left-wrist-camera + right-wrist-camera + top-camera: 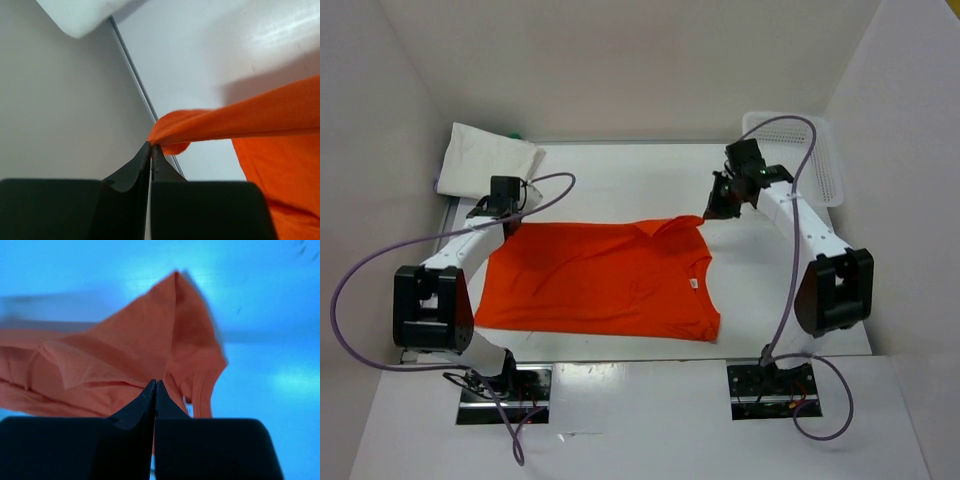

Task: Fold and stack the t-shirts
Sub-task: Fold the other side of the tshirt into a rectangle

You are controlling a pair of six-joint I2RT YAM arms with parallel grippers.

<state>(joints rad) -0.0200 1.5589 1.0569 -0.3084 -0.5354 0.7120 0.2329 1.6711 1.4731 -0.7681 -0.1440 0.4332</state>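
The orange-red t-shirt [600, 280] lies spread across the middle of the table, collar to the right. My left gripper [504, 214] is shut on its far left corner, which is pulled taut in the left wrist view [210, 125]. My right gripper [713, 211] is shut on its far right edge near the collar and holds that fold raised; the cloth hangs from it in the right wrist view [145, 345]. A folded white t-shirt [485, 160] lies at the back left, with a sliver of green cloth [516, 134] behind it. The lavender t-shirt is out of view.
A white mesh basket [812, 150] stands at the back right against the wall. White walls close in the table on the left, back and right. The folded white cloth also shows at the top of the left wrist view [80, 15].
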